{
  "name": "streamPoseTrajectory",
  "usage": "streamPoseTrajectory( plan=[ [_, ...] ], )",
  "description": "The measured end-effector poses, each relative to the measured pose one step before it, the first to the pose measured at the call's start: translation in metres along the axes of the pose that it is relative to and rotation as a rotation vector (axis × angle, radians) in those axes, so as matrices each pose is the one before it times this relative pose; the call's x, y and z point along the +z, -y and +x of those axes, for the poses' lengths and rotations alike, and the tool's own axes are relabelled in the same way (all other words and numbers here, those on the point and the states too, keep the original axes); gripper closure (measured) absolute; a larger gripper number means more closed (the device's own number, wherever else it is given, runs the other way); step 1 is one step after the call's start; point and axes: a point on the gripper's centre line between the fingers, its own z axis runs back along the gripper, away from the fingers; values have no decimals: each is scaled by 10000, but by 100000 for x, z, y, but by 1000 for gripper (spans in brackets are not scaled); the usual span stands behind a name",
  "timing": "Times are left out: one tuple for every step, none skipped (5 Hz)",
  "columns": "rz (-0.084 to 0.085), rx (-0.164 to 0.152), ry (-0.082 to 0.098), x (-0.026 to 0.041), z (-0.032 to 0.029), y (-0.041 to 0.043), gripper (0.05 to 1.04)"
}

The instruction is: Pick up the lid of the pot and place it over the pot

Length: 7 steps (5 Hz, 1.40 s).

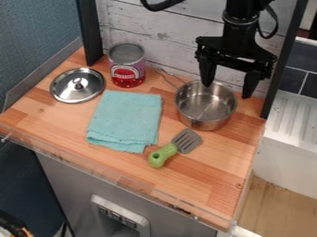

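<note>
A green-handled spatula (pixel 163 155) lies nearest, between the desk's (pixel 204 183) middle and its near edge. Behind it, a folded teal cloth (pixel 126 121) takes up the middle-left. The uncovered pot (pixel 205 107) stands near the far right corner; the lid (pixel 70 90) lies flat, knob (pixel 78 83) up, near the far left corner, just beside a can (pixel 127 71) at the far edge. The tool (pixel 226 91) hangs empty and wide over the pot's far side. Picking up the lid is the step in hand, I judge: next, go across to the knob, lower and close on it.
</note>
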Motion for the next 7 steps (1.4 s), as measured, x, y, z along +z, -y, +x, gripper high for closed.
streamPoseTrajectory(
  plan=[
    [52,60,-334,-1197,-467,-93,83],
    [136,775,71,-89,-360,-2782,83],
    [67,838,494,1315,354,-3908,83],
    [386,499,-80,-255,-604,-3766,83],
    [259,150,-162,-445,25,-5067,83],
    [-131,-91,-565,-1445,-487,-3341,83],
    [85,122,-231,-1137,226,-4004,83]
  ],
)
